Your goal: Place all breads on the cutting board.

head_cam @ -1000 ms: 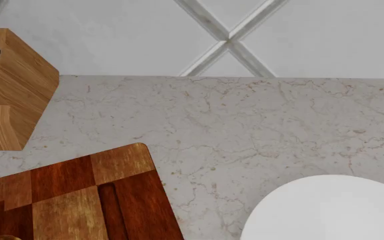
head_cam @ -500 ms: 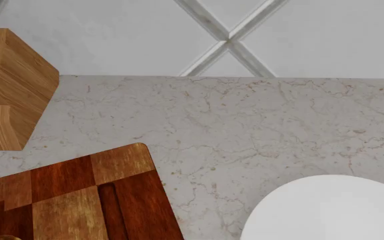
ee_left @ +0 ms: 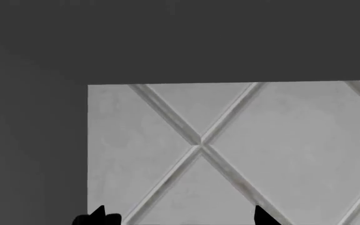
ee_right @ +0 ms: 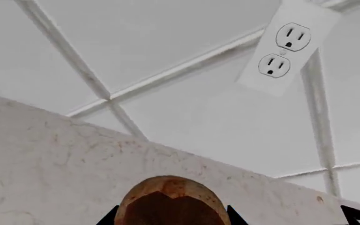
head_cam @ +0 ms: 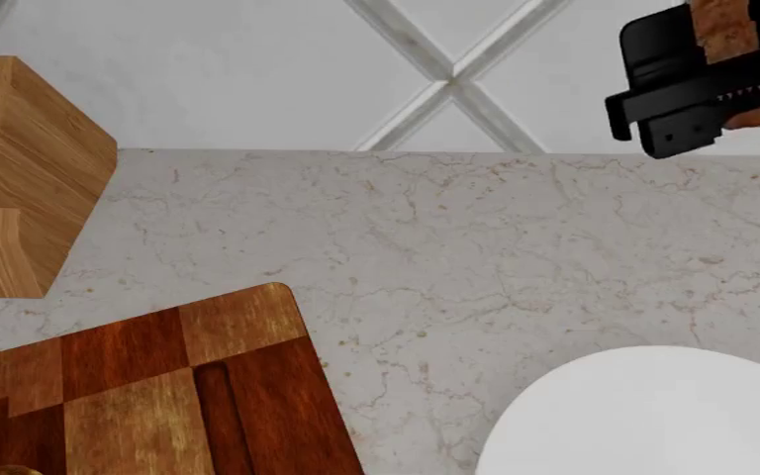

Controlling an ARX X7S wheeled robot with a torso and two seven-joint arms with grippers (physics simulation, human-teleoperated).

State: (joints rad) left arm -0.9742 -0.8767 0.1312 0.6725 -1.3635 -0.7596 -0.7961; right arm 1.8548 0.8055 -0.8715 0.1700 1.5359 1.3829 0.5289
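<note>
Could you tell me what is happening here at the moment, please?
The right pincer is up in the air at the far right of the marble counter, shut on a brown bread roll. The cutting board lies at the near left of the head view, with a sliver of something golden at its bottom edge. A white plate sits at the near right and a pale wood block at the far left. The left pincer faces the tiled wall, open and empty.

The board (head_cam: 142, 396) runs off the head view's bottom-left edges, the plate (head_cam: 657, 416) off its bottom-right corner. The right gripper (head_cam: 697, 84) covers most of its bread (head_cam: 720, 25); only 2 left fingertips (ee_left: 99, 216) show
</note>
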